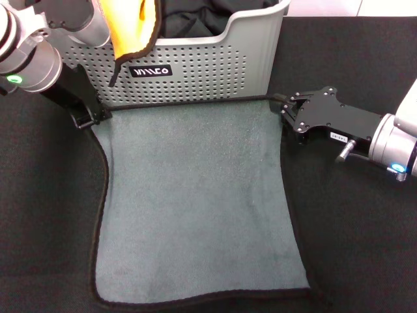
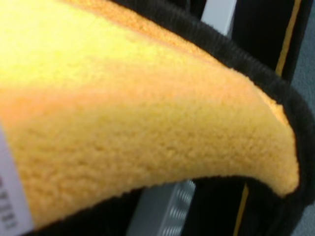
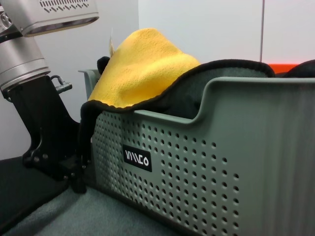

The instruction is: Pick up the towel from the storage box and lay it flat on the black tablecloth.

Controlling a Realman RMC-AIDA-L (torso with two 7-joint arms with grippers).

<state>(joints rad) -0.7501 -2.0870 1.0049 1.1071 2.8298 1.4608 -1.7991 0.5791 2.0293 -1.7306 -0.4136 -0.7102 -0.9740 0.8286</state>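
Towel [image 1: 195,202] spread flat, grey-green side up, on the black tablecloth [image 1: 365,248] against the storage box [image 1: 195,72], left gripper [image 1: 88,117] at its far left corner, right gripper [image 1: 287,111] at its far right corner, both holding the towel, second yellow cloth [image 1: 133,23] draped over the box rim.

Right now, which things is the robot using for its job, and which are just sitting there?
For the job:
- the towel, spread grey-green side up
- the black tablecloth underneath
- the left gripper and the right gripper, each at a far towel corner

Just sitting there:
- the storage box behind the towel
- the yellow cloth draped over the box rim
- the black garments inside the box
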